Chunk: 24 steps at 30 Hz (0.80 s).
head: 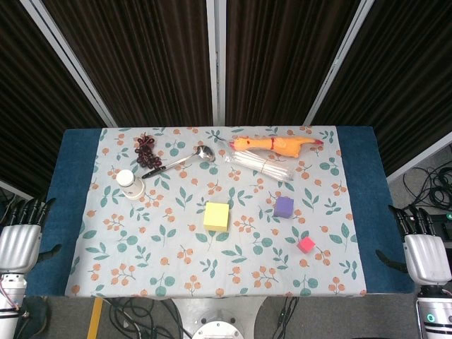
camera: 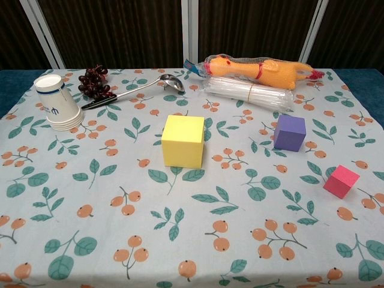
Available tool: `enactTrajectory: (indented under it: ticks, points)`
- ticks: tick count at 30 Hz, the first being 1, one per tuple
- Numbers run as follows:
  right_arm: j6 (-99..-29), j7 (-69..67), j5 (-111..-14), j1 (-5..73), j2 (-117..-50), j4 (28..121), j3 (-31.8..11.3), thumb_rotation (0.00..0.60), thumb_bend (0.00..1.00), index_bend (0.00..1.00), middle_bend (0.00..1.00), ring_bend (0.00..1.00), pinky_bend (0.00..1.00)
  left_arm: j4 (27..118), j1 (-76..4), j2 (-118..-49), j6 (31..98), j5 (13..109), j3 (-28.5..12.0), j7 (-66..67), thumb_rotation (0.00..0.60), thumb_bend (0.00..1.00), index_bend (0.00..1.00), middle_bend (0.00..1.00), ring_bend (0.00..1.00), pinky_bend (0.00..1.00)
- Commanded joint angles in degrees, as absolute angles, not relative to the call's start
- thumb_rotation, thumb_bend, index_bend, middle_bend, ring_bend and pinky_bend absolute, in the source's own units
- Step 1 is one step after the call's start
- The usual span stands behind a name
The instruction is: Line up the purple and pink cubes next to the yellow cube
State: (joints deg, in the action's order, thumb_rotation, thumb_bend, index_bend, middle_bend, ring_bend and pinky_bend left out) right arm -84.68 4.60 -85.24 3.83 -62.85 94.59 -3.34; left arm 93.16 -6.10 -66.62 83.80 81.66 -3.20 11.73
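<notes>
A large yellow cube stands near the middle of the floral tablecloth. To its right sits a smaller purple cube. A still smaller pink cube lies nearer the front right. All three stand apart from one another. My left hand hangs off the table's left edge, fingers apart and holding nothing. My right hand hangs off the right edge, likewise empty with fingers apart. Neither hand shows in the chest view.
At the back lie a rubber chicken, a bag of clear straws, a metal ladle and dark grapes. A stack of paper cups stands back left.
</notes>
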Motion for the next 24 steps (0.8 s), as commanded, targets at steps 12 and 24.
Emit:
enactTrajectory:
  ticks: [12, 24]
  points:
    - [-84.34, 4.48, -85.33, 4.0, -62.56, 95.13, -3.38, 0.529, 0.07, 0.1, 0.16, 0.0, 0.06, 93.23, -6.07, -66.65, 83.46, 81.72, -2.96, 11.36, 0.6, 0.0, 0.14, 0.13, 0.1, 0.09]
    - [-70.26, 9.41, -79.39, 12.83, -61.47, 98.96, -6.46, 0.529, 0.07, 0.19, 0.2, 0.01, 0.09, 93.08, -6.08, -66.69, 83.65, 82.89, -2.53, 10.7, 0.6, 0.0, 0.14, 0.13, 0.1, 0.09]
